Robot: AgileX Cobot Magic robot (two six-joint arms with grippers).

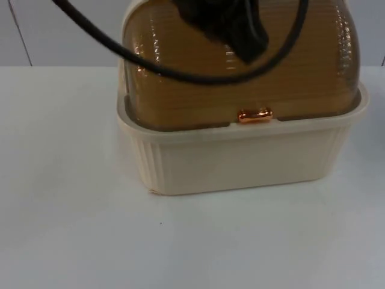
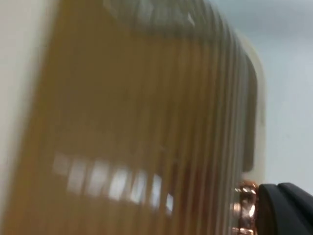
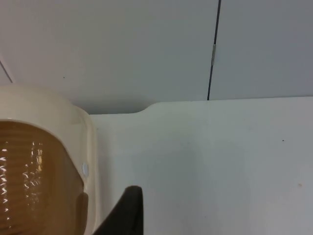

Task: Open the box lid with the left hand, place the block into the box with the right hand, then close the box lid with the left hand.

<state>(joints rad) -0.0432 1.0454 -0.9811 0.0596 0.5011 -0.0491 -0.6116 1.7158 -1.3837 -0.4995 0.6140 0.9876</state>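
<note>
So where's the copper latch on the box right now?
In the top view the copper latch sits at the front middle of the box, where the closed amber lid meets the cream rim.

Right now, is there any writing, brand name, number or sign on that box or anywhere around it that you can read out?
None: no word, number, brand or sign can be read.
The cream box is plain and ribbed.
Its amber ribbed lid is shut and carries bright reflections, not letters.
The copper latch bears no mark.
The white table and the grey partition wall are blank.
</note>
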